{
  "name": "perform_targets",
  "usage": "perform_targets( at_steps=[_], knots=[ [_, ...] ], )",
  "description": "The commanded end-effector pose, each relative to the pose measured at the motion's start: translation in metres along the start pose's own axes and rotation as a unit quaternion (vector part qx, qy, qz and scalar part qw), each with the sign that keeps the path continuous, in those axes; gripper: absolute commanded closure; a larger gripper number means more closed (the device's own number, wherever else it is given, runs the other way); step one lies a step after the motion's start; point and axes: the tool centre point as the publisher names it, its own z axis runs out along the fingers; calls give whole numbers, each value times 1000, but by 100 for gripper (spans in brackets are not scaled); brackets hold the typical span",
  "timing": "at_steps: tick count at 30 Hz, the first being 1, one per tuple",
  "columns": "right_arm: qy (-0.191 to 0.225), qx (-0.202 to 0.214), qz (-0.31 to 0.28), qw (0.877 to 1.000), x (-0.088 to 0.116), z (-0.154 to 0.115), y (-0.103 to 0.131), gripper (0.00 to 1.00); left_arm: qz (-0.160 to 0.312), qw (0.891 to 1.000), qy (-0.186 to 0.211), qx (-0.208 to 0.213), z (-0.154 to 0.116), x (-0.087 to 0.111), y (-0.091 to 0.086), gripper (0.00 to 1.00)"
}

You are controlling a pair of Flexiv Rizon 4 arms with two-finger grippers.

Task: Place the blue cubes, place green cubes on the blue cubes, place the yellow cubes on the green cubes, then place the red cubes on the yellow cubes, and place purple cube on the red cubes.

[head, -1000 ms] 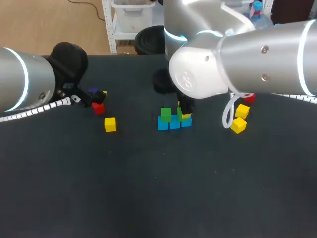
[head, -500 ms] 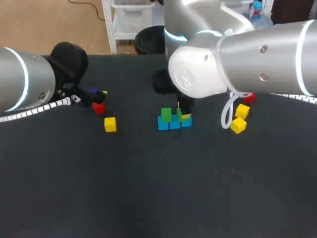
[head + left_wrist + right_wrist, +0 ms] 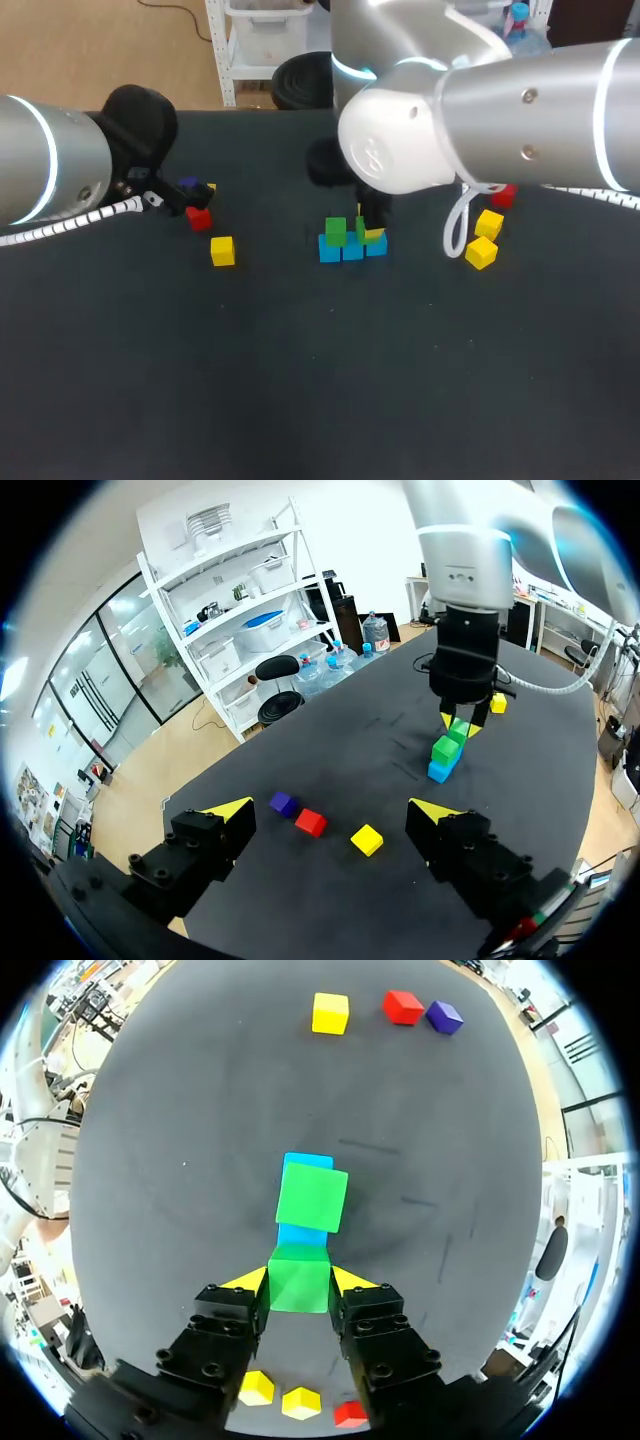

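**Second green cube at the blue row.** The held green cube (image 3: 298,1268) sits pinched between the yellow-tipped fingers of the right gripper (image 3: 299,1280), which press on its two opposite sides. It is at the near end of the row of blue cubes (image 3: 352,250) in the middle of the table (image 3: 300,390). A strip of blue shows just ahead of it. Whether its underside already rests on a blue cube, and on which one, cannot be told. The placed green cube (image 3: 312,1197) sits on the row's far part, apart from the held one.

The left gripper (image 3: 330,812) hangs spread and empty near the table's left edge. Just ahead of it lie the purple cube (image 3: 284,803), a red cube (image 3: 311,822) and a yellow cube (image 3: 367,839). Two more yellow cubes (image 3: 481,253) and a second red cube (image 3: 503,197) lie at the right, beyond the right arm.

**Change.** Against the pictures of a second and half a second ago, only the right arm's large housing has drifted slightly toward the left. Every cube, including the held one, matches its former place. This near-stillness suggests the green cube is at its set-down point, with release probably the next step. The green layer is thus incomplete, and the yellow, red and purple layers are not yet begun.
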Motion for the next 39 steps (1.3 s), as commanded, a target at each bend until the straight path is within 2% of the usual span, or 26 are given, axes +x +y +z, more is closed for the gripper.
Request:
perform_targets(
  at_steps=[1, 6, 8, 9, 10, 12, 13, 21, 24, 32, 35, 39],
  knots=[
    [0, -3, 0, 1000, -1, 0, -1, 58, -1, 1000, -2, -2, 1, 1, -1, 0],
    [3, -4, -2, 1000, -1, 0, -1, 51, -1, 1000, -2, -2, 1, 1, -1, 0],
    [3, -4, -3, 1000, -1, 0, -1, 38, -1, 1000, -2, -2, 1, 1, -1, 0],
    [4, -4, -4, 1000, -1, 0, -1, 36, -1, 1000, -2, -2, 1, 1, -1, 0],
    [4, -4, -4, 1000, -1, 0, -1, 27, -1, 1000, -2, -2, 1, 1, -1, 0],
    [5, -4, -4, 1000, 0, 1, 0, 2, -1, 1000, -2, -2, 1, 1, -1, 0],
    [5, -3, -4, 1000, 0, 1, 0, 0, -1, 1000, -2, -2, 1, 1, -1, 0],
    [1, 1, 15, 1000, 4, -7, -2, 0, -1, 1000, -2, -2, 1, 1, -1, 0],
    [-14, -4, 33, 999, 9, -17, -1, 0, -1, 1000, -2, -2, 1, 1, -1, 0],
    [-31, 10, 114, 993, 40, -40, -3, 0, -1, 1000, -2, -2, 1, 1, -1, 0],
    [-52, 23, 177, 983, 57, -49, -7, 0, -1, 1000, -2, -2, 1, 1, -1, 0],
    [-85, 46, 289, 952, 80, -57, -12, 0, -1, 1000, -2, -2, 1, 1, -1, 0]
  ],
)
